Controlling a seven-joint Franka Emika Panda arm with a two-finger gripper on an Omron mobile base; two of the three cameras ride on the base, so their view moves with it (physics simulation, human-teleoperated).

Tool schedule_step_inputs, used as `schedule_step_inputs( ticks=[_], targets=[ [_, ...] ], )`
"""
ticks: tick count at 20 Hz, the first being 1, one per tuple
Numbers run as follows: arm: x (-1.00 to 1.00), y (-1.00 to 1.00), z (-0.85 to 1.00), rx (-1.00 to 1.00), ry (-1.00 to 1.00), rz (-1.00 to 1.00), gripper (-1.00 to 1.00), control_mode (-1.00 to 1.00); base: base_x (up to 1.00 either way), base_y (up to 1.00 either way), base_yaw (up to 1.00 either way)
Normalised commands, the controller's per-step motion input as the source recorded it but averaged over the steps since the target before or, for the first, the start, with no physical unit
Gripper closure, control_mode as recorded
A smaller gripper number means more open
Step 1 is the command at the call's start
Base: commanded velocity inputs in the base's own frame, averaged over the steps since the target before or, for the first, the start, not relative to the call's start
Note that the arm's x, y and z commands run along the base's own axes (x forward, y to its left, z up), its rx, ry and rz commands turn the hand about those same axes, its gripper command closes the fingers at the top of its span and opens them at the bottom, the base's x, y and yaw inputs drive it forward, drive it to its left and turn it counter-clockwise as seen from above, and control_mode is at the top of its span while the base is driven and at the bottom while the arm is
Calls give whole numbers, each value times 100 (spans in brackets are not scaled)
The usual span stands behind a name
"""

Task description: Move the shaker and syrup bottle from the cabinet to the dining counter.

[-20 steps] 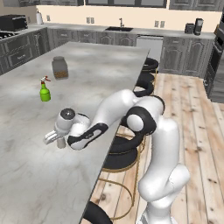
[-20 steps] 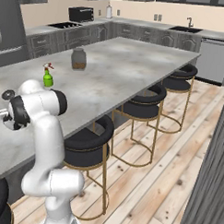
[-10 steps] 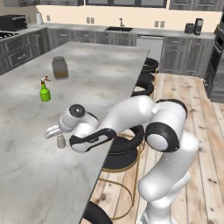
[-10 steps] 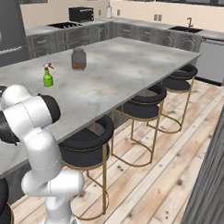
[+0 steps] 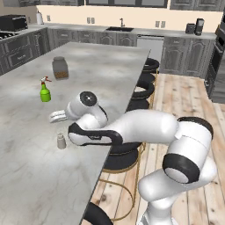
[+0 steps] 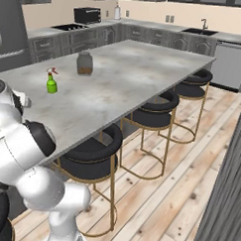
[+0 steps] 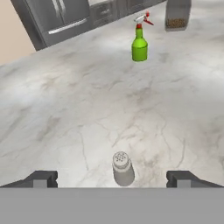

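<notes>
The shaker is left upright on the dining counter, clear of the jaws. The gripper is spread wide, apparently for release, so the syrup bottle can be fetched.

In the hand view the dark-lidded jar beyond the green spray bottle is cut off by the top edge, lid unseen. In the right base view the arm's white body hides the tabletop nearest it. The shaker is too small for cap detail in the left base view.
</notes>
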Motion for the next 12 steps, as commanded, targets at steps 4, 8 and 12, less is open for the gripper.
schedule_step_inputs(
  ticks=[4,8,12],
  targets=[
    [-7,-3,100,0,0,-18,-100,-100,0,0,0],
    [-28,-15,100,0,1,-16,-100,-100,0,0,0],
    [-64,-67,64,0,4,-12,-100,-100,0,0,0]
  ],
)
